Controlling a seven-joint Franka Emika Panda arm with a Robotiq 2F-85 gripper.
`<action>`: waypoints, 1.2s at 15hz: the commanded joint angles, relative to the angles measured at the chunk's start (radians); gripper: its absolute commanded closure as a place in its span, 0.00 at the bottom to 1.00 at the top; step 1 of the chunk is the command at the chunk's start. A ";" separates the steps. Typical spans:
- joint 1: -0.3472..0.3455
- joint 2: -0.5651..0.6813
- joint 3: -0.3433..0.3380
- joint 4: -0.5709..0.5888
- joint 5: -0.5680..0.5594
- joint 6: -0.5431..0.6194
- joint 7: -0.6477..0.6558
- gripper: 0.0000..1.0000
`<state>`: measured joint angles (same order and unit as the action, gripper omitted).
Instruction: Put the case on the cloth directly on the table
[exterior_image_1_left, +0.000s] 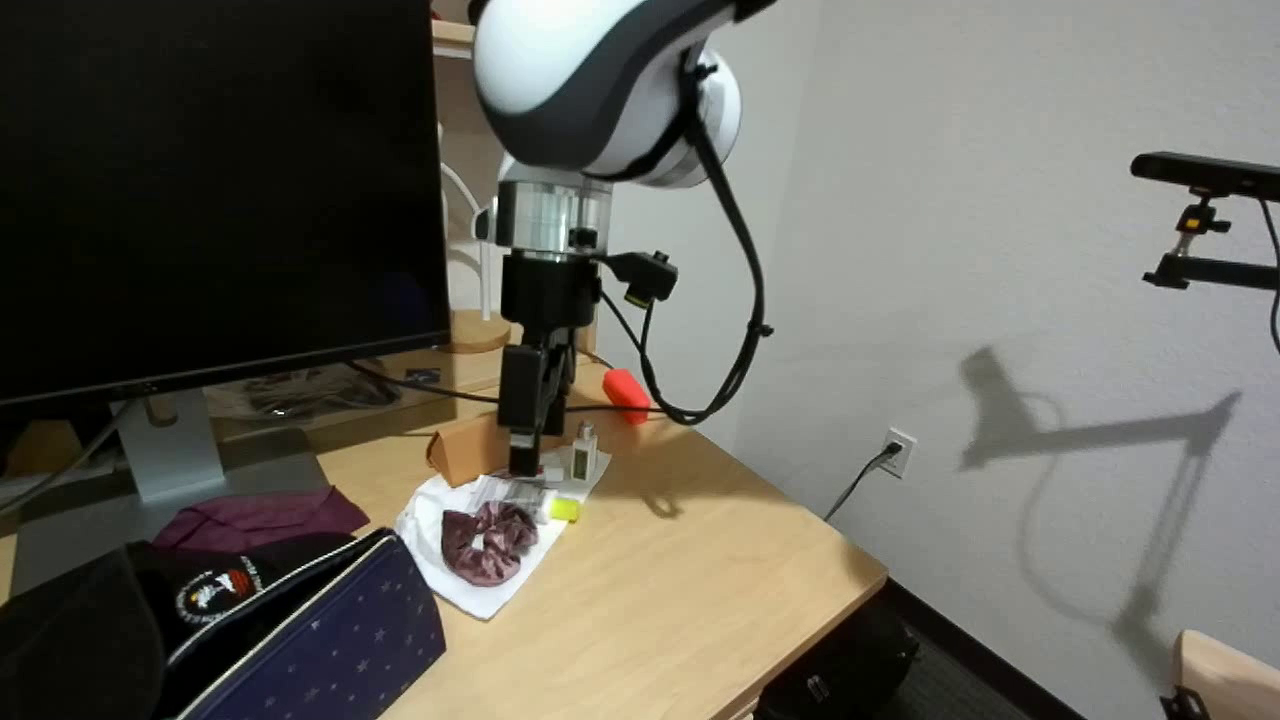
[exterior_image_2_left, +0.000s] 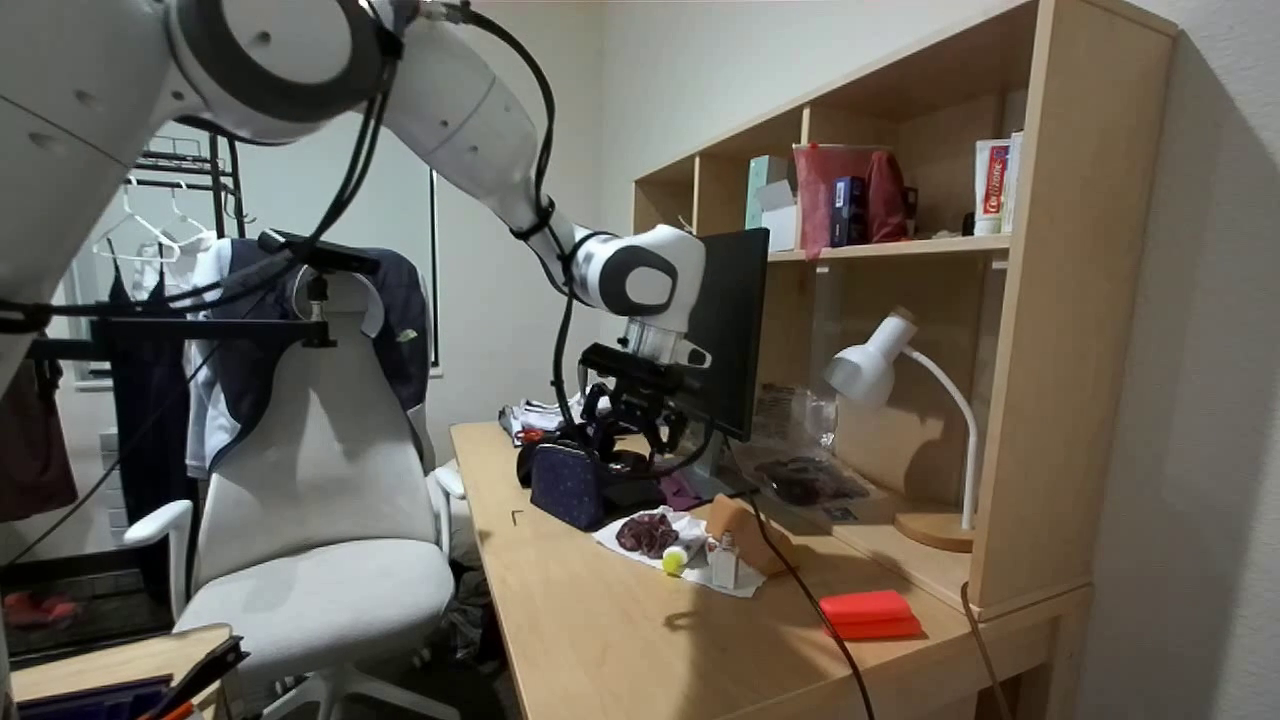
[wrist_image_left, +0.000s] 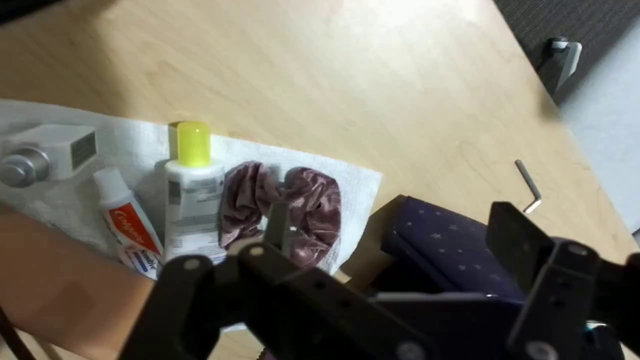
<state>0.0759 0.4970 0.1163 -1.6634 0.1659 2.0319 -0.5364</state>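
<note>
Tan and boxy, one case (wrist_image_left: 75, 280) fills the lower left of the wrist view, hiding part of one white cloth (wrist_image_left: 359, 192); how much of the case rests on the cloth cannot be made out. Across the cloth, left to right, are four more things: one silver-capped bottle (wrist_image_left: 62, 142), upright in both exterior views; one toothpaste tube (wrist_image_left: 132, 227); one yellow-capped bottle (wrist_image_left: 195, 200) on its side; one mauve scrunchie (wrist_image_left: 320, 205). Next comes the robot's hand (wrist_image_left: 395, 235) above the desk (wrist_image_left: 400, 85), its two fingers (wrist_image_left: 517, 240) wide apart. One navy, star-printed pouch (wrist_image_left: 445, 230) sits just beside the cloth's right end. Farther right, one bent metal rod (wrist_image_left: 527, 180) lies near the desk's slanting edge. Bare wood runs wide along the top, from cloth to edge; between pouch and edge the strip is narrower.
</note>
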 joint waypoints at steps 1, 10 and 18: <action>-0.047 0.153 0.044 0.194 -0.003 -0.081 -0.073 0.00; -0.034 0.203 0.043 0.222 -0.062 -0.044 -0.061 0.00; -0.025 0.258 0.026 0.234 -0.163 0.037 -0.028 0.00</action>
<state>0.0545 0.7317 0.1426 -1.4444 0.0348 2.0246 -0.5789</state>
